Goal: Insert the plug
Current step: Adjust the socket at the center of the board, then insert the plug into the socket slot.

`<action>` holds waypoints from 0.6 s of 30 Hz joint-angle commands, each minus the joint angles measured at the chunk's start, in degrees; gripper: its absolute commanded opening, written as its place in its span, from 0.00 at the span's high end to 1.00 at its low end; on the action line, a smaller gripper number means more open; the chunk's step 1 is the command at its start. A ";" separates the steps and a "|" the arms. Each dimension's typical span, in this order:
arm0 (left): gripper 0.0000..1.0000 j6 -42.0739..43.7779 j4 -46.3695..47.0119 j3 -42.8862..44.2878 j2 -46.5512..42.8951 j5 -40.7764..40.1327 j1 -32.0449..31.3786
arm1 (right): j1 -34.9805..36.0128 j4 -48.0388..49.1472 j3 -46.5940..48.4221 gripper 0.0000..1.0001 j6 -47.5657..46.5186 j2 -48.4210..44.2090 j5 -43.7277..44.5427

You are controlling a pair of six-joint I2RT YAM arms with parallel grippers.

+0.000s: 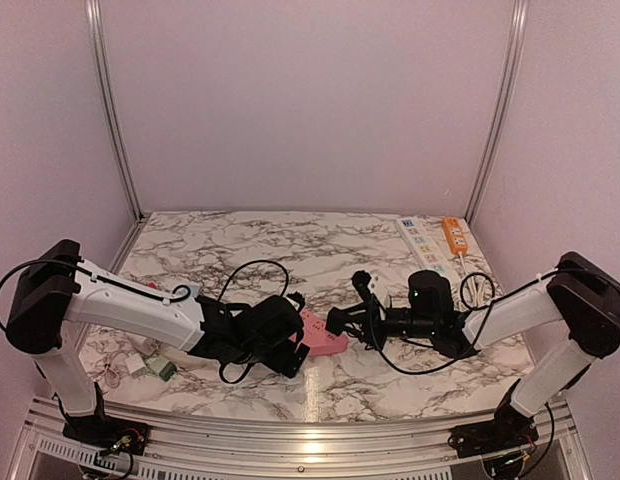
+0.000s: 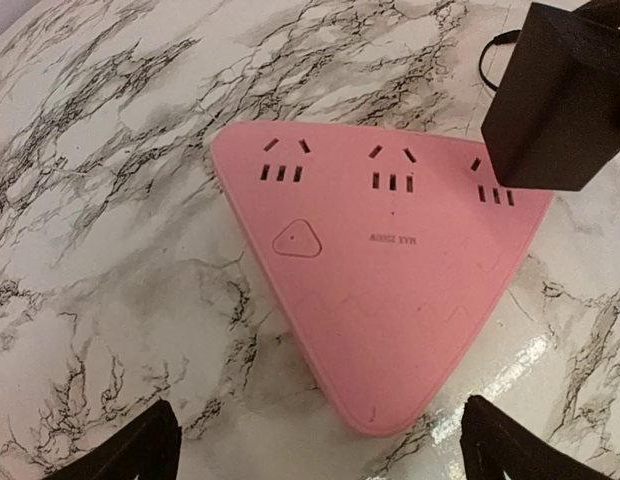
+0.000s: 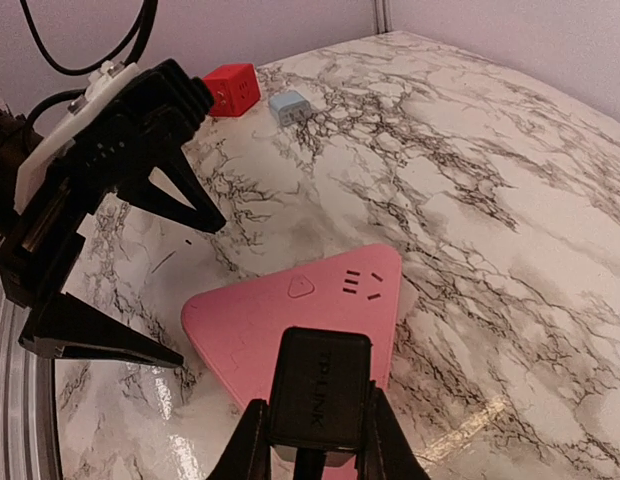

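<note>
A pink triangular power strip [image 2: 380,270] lies flat on the marble table, with three socket groups along its far edge. My right gripper [image 3: 312,430] is shut on a black plug adapter [image 3: 320,385]. The adapter [image 2: 555,100] hangs over the strip's right-hand socket group; its prongs are hidden. My left gripper [image 2: 318,405] stands open, its fingers either side of the strip's near pointed corner without touching it. In the top view the strip [image 1: 320,335] sits between the two grippers.
A red cube [image 3: 230,90] and a small blue-grey adapter [image 3: 287,105] lie on the table's left side. A white strip [image 1: 420,238] and an orange strip [image 1: 454,236] lie at the back right. A green block [image 1: 160,368] sits front left. Black cables trail around both arms.
</note>
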 commanded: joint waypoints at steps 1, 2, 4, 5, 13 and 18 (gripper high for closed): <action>0.01 0.82 1.26 -0.49 -2.19 0.52 0.07 | -0.10 5.06 -0.26 1.00 2.31 2.37 -1.66; 0.01 0.80 1.28 -0.49 -2.24 0.53 0.07 | -0.12 5.63 -0.42 1.00 2.63 2.54 -1.74; 0.01 0.76 1.36 -0.41 -2.22 0.60 0.07 | -0.12 6.61 -0.62 1.00 2.90 3.04 -1.82; 0.01 0.77 1.37 -0.40 -2.20 0.61 0.07 | -0.10 6.71 -0.61 1.00 2.92 3.33 -1.72; 0.01 1.15 1.39 -0.10 -2.76 0.39 0.15 | -0.07 7.11 -0.55 1.00 2.96 4.94 -0.68; 0.01 1.29 1.37 0.04 -3.20 0.26 0.16 | -0.15 7.51 -0.63 1.00 2.85 5.38 -0.06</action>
